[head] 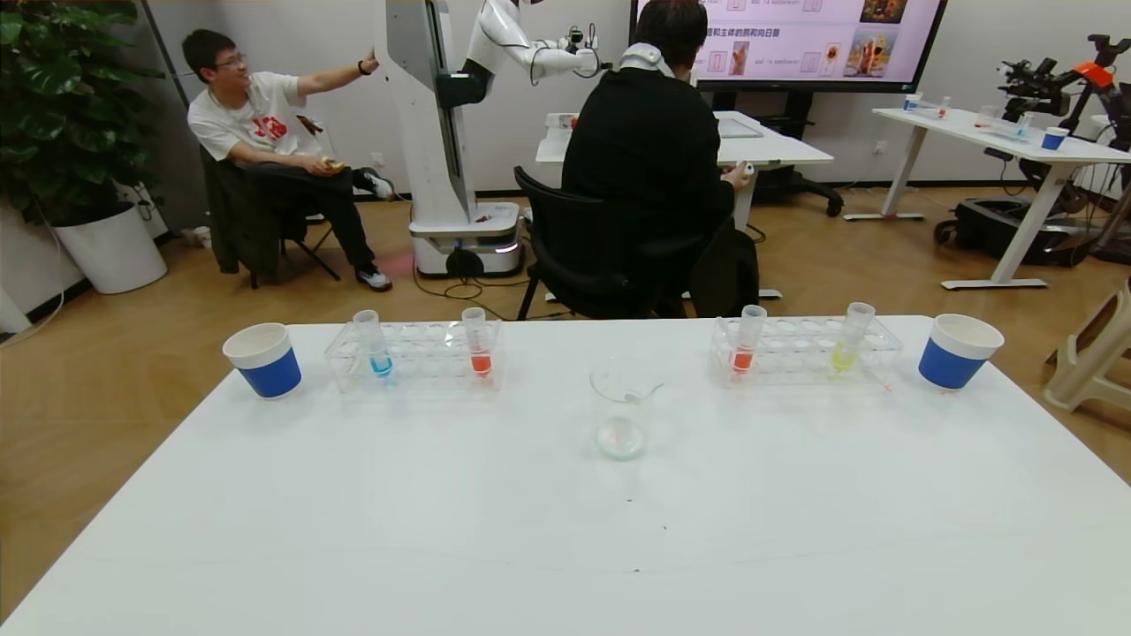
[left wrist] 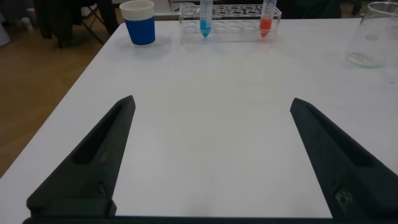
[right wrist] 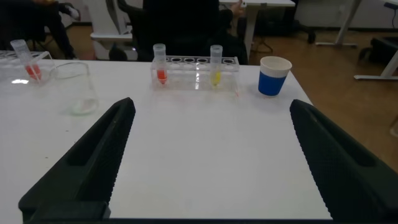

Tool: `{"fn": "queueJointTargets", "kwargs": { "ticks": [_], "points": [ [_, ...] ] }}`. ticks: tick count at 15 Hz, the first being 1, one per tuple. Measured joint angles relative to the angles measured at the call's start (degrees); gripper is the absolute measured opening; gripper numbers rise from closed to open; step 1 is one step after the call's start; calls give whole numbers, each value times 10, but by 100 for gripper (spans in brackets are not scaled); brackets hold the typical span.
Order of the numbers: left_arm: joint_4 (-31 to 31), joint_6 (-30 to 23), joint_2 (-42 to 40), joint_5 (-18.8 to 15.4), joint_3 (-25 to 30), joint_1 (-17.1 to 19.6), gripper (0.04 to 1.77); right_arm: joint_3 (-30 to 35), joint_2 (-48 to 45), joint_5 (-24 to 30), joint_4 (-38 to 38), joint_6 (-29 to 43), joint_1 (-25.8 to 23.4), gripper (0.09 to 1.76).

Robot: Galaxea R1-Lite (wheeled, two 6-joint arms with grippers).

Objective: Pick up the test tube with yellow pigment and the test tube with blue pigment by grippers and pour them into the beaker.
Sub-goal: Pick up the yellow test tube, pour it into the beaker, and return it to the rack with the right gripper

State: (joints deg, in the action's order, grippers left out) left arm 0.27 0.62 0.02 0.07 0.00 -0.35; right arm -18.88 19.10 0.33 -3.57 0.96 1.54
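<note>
The blue-pigment tube [head: 378, 351] stands in the left clear rack [head: 415, 358]; it also shows in the left wrist view [left wrist: 204, 18]. The yellow-pigment tube [head: 849, 340] stands in the right clear rack [head: 804, 353]; it also shows in the right wrist view [right wrist: 216, 65]. The clear beaker [head: 620, 411] stands between the racks, nearer me, and shows in both wrist views [left wrist: 372, 36] [right wrist: 75, 88]. My left gripper [left wrist: 211, 106] and right gripper [right wrist: 211, 106] are open and empty, low over the near table, out of the head view.
Each rack also holds an orange-red tube [head: 478, 344] [head: 747, 340]. Blue-and-white paper cups stand at the far left [head: 263, 359] and far right [head: 959, 351] of the white table [head: 565, 530]. Two people, chairs and another robot are beyond the table.
</note>
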Motion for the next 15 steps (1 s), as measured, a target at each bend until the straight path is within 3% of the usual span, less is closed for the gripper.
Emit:
{"fn": "queueJointTargets", "kwargs": {
  "ticks": [7,10,15],
  "points": [
    [0,0,0,0,0,0,174,-80,289,12,-195,-1,0,174],
    [0,0,0,0,0,0,174,-94,404,43,-259,0,-2,174],
    [0,0,0,0,0,0,174,-102,554,50,-365,2,-9,174]
  ]
}}
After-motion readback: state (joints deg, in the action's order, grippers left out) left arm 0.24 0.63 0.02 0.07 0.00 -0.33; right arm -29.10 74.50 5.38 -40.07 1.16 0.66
